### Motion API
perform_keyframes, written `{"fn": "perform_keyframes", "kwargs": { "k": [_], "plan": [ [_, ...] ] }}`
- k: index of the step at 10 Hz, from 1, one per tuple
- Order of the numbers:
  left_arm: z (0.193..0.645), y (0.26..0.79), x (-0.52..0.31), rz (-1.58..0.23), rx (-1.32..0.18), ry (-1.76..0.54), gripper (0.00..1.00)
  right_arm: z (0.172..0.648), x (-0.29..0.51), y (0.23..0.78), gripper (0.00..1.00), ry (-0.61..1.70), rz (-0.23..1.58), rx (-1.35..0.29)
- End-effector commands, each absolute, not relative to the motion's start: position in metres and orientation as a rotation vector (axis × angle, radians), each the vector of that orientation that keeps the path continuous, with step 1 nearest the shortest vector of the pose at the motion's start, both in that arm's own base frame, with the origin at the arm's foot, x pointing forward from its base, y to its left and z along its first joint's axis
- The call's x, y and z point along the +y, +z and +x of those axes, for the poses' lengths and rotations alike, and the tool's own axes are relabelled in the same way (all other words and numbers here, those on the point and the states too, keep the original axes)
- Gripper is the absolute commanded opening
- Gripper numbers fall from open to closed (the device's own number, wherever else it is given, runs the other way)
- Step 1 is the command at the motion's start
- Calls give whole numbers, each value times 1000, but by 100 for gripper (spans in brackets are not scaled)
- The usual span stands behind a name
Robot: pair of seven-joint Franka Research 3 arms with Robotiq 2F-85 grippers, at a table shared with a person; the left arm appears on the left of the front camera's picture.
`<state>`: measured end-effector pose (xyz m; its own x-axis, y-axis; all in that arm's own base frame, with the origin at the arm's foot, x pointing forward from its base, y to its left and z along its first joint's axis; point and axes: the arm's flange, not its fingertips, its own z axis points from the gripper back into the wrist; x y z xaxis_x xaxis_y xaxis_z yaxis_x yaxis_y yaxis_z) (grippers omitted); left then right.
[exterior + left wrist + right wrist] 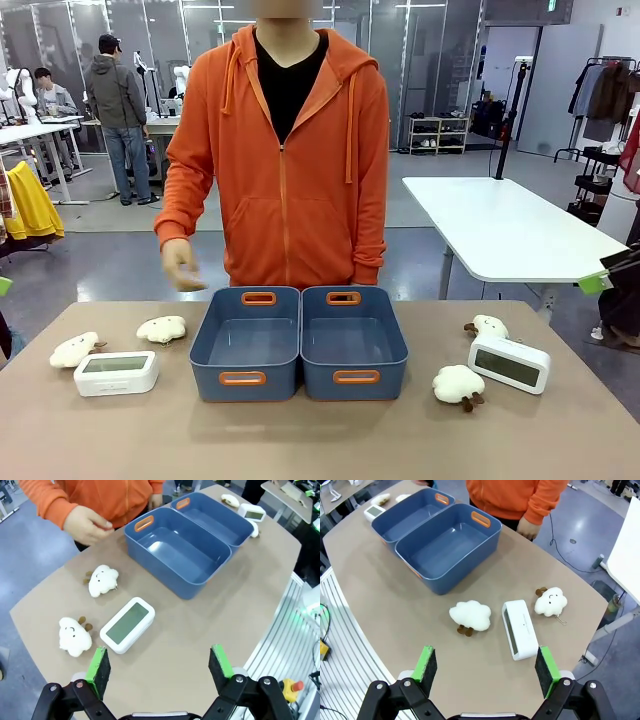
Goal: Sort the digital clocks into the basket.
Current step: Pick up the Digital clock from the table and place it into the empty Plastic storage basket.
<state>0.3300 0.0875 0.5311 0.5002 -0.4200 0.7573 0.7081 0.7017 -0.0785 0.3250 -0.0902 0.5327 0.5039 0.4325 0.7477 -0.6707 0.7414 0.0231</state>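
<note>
The left blue basket (212,385) and right blue basket (385,385) stand empty, touching side by side mid-table, so the step in hand looks like the first pick. The left gripper (160,664) hangs above the table with its green pads spread wide and nothing between them. Just ahead of it the left digital clock (127,625) lies face-up, with a plush toy (74,636) near one end. The right gripper (487,670) is equally wide and empty above the right digital clock (520,629), which has a cloud plush (470,616) just beside it. For either clock, it seems best to come straight down and close across the short width (the smooth plastic may slip if pinched at a rounded corner). The pads should stay clear of the plush, and the release should be low inside the basket. The person's hand (182,268) hovers near the left basket's far corner, so the carry should be routed away from it.
</note>
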Motion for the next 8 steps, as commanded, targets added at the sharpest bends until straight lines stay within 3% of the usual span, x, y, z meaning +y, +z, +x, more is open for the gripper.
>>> {"fn": "perform_keyframes", "kwargs": {
  "k": [1, 8],
  "plan": [
    [329, 531, 89, -408, -783, -730, 100, 323, -91, 533, 100, 699, 327, -800],
    [329, 531, 89, -408, -783, -730, 100, 323, -91, 533, 100, 699, 327, -800]
  ]
}}
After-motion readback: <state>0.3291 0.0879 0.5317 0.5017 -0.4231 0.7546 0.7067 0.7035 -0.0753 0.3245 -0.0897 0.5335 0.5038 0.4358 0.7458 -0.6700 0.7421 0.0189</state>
